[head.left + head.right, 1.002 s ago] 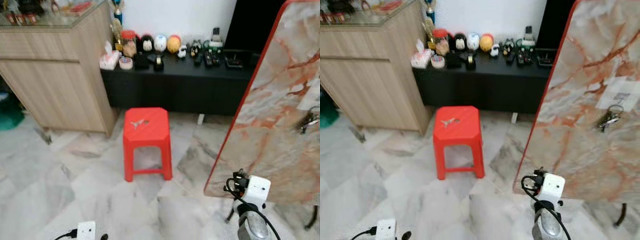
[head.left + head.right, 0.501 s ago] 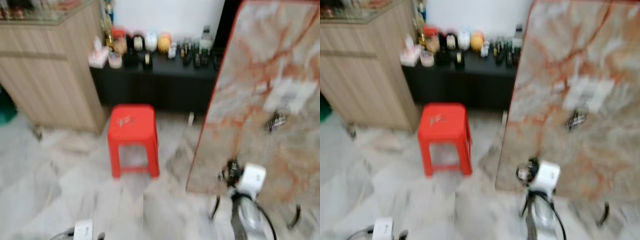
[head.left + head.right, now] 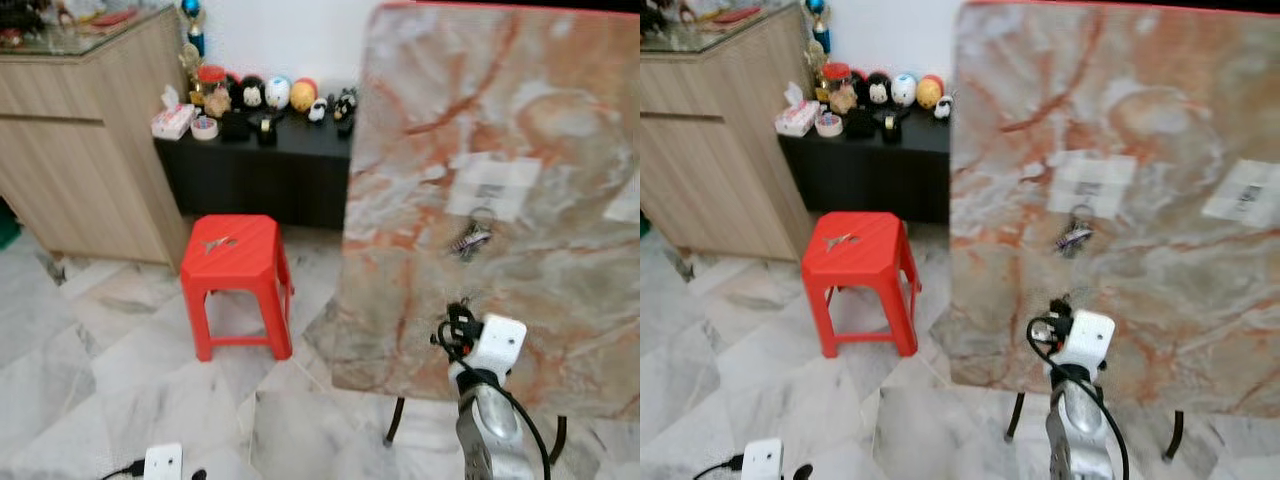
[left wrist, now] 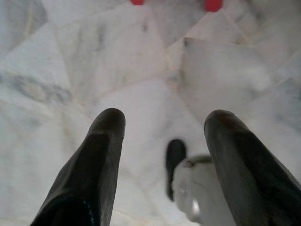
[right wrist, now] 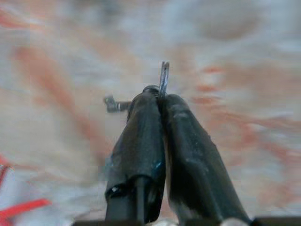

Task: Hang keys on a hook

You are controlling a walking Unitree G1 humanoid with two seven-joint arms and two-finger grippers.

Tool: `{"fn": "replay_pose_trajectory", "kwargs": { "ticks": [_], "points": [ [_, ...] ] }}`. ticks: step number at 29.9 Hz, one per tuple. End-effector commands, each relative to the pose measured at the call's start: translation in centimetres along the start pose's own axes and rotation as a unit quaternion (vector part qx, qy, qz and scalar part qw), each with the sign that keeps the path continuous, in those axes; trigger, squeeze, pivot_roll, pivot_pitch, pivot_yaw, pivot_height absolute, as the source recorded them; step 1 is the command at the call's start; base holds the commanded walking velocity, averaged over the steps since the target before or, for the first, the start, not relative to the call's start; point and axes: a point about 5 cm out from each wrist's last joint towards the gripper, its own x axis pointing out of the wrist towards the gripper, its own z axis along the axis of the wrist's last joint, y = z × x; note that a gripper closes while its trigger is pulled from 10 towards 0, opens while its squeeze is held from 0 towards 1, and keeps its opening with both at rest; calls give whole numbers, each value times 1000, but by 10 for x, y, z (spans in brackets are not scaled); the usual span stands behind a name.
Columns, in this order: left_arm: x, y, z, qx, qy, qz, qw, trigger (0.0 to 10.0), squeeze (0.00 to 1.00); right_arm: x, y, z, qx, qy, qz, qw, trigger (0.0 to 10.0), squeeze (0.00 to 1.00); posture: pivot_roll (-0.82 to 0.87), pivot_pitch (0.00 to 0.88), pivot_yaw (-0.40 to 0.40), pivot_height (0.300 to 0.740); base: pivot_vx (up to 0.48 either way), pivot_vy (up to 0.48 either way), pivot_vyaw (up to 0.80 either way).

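One bunch of keys point(image 3: 470, 240) already hangs on the marble board point(image 3: 560, 130), yet your right gripper point(image 5: 157, 101) fingers pinch a thin metal piece; left gripper point(image 4: 162, 136) fingers spread, idle.

A: Count the furniture.

B: One red stool point(image 3: 236, 265). One black low cabinet point(image 3: 250, 165). One wooden cabinet point(image 3: 90, 140). One upright marble board point(image 3: 1120, 200).

A: Items on the board?

B: One bunch of keys point(image 3: 1074, 236). Two white paper labels point(image 3: 1092, 184).

A: Robot parts?

B: Two grippers: one right gripper point(image 5: 162, 96), one left gripper point(image 4: 164, 127), two black fingers point(image 4: 101, 155) each.
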Motion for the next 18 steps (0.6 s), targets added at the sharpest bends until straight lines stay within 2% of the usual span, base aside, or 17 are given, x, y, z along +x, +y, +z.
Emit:
{"fn": "replay_pose_trajectory", "kwargs": {
  "ticks": [1, 15, 18],
  "points": [
    [-1, 6, -5, -2, 12, 8, 1000, 10000, 0, 5, 5, 9, 6, -18, 4, 1000, 10000, 0, 19, 32, -21, 740, 0, -281, 0],
    [-1, 9, -5, -9, 14, 16, 1000, 10000, 0, 18, 10, 24, 5, -42, -2, 999, 10000, 0, 21, 41, -20, 740, 0, -281, 0],
    [-1, 10, -4, -13, 15, 20, 1000, 10000, 0, 22, 9, 30, 0, -53, -10, 999, 10000, 0, 19, 42, -17, 740, 0, 0, 0]
  ]
}}
